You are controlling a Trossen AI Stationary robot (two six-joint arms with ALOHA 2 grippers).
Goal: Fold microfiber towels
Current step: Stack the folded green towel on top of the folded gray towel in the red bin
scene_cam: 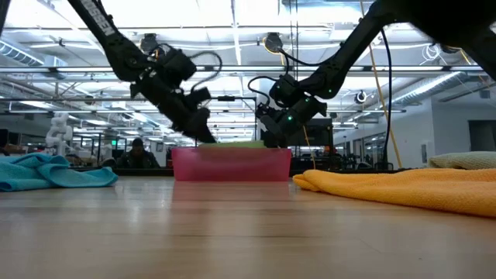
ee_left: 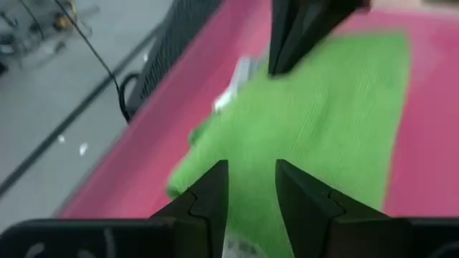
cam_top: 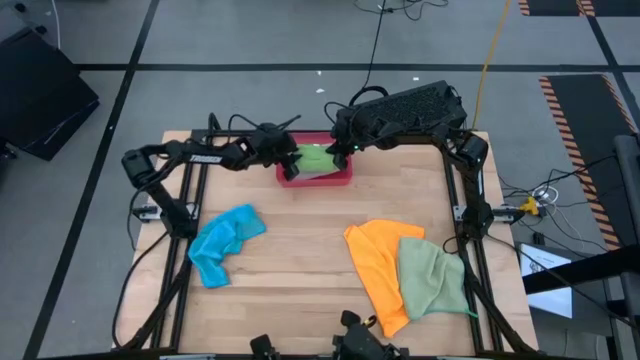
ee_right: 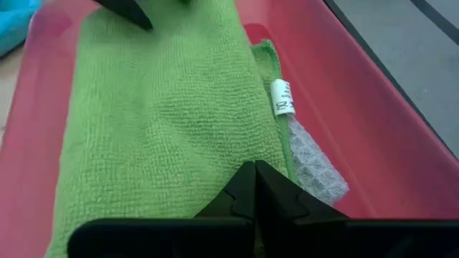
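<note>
blue towel: a bright blue microfiber towel [cam_top: 224,243] lies crumpled on the left part of the wooden table [cam_top: 300,290], well apart from the tray; not folded.
left gripper: the left gripper [ee_left: 251,188] is over the left end of the tray, its dark fingers [ee_left: 212,188] a little apart, right above the green cloth; whether they pinch the fabric cannot be told.
tray: a rigid pink-red rectangular tray [cam_top: 345,176] sits at the far middle of the table, between the two arms.
green towel: a bright green folded microfiber towel [ee_right: 165,122] lies flat in the tray, its white label [ee_right: 282,97] at one edge; beneath it a light grey cloth [ee_right: 315,168] peeks out, so this looks like a stack.
right gripper: the right gripper [ee_right: 252,188] is at the tray's right end with its fingers pressed together, its tip low over the green towel, holding nothing.
orange towel: an orange microfiber towel [cam_top: 376,265] is spread loosely on the right part of the table, unfolded.
pale green towel: a pale green microfiber towel [cam_top: 432,278] overlaps its right edge, also unfolded.
progress: judging by this, two towels are folded and trayed; three are left.
</note>
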